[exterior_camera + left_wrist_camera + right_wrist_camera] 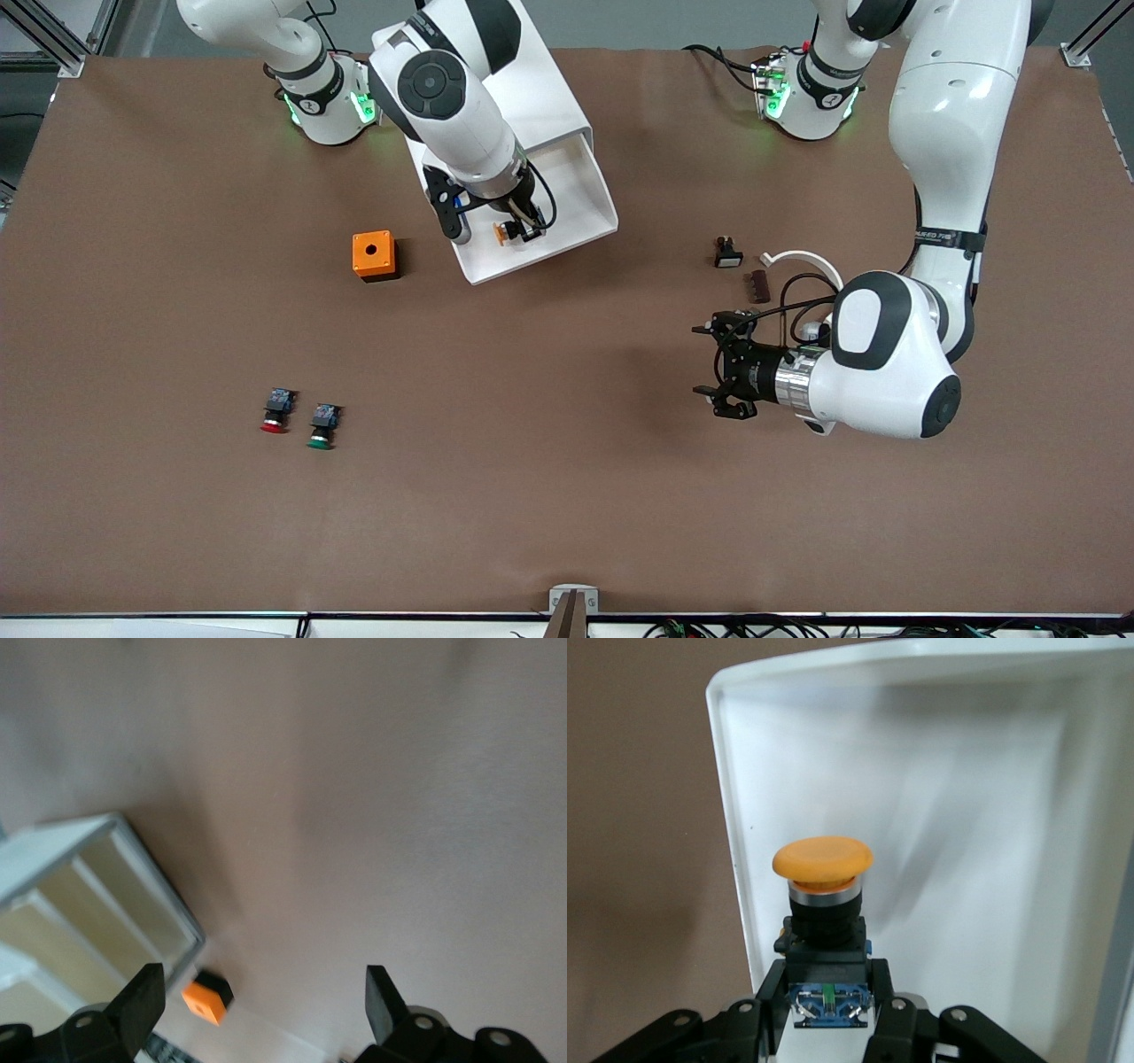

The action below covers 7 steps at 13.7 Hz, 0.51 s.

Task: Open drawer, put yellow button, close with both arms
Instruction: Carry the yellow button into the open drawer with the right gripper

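The drawer stands pulled out of the top of the white cabinet, toward the front camera. My right gripper is over the drawer's front end, shut on the yellow button. In the right wrist view the fingers clamp the button's black body and blue rear block, with the yellow-orange cap pointing out over the white drawer floor. My left gripper is open and empty, above bare table toward the left arm's end; its own view shows the jaws spread wide.
An orange box sits beside the drawer and also shows in the left wrist view. A red-capped button and a green-capped button lie nearer the front camera. Small dark parts and a white curved piece lie near the left arm.
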Available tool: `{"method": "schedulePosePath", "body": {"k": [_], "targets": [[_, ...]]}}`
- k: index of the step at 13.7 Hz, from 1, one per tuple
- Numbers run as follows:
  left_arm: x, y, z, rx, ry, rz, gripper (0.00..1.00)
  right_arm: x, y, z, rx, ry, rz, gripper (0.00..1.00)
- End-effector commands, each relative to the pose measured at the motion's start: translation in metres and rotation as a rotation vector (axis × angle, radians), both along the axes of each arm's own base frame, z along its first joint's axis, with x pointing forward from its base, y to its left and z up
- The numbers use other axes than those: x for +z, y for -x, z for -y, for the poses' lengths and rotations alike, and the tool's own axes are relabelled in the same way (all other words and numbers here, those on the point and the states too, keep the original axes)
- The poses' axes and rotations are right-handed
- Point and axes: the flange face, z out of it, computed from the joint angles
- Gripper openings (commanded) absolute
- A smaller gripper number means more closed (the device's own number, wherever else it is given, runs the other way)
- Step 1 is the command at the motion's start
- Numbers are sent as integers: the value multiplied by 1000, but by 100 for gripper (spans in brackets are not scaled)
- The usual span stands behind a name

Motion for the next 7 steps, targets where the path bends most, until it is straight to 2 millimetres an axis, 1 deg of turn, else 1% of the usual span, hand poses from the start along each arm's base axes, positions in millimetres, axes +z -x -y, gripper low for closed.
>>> {"method": "schedulePosePath", "body": {"k": [1, 3, 4, 5, 6, 7], "targets": [[13, 2, -10, -130, -33, 95, 99, -3, 2, -8, -52, 17, 47, 35], [11, 3, -12, -294, -54, 183, 99, 0, -1, -6, -63, 16, 48, 49], [12, 4, -10, -376, -30, 225, 99, 2, -2, -4, -66, 17, 47, 59], [20, 4, -13, -426, -13, 264, 99, 7, -6, -1, -70, 12, 52, 67], [22, 4, -14, -490, -15, 297, 99, 15, -9, -1, -56, 9, 64, 84], [22, 6, -11, -570, -39, 324, 99, 27, -12, -2, -15, 16, 88, 100]]}}
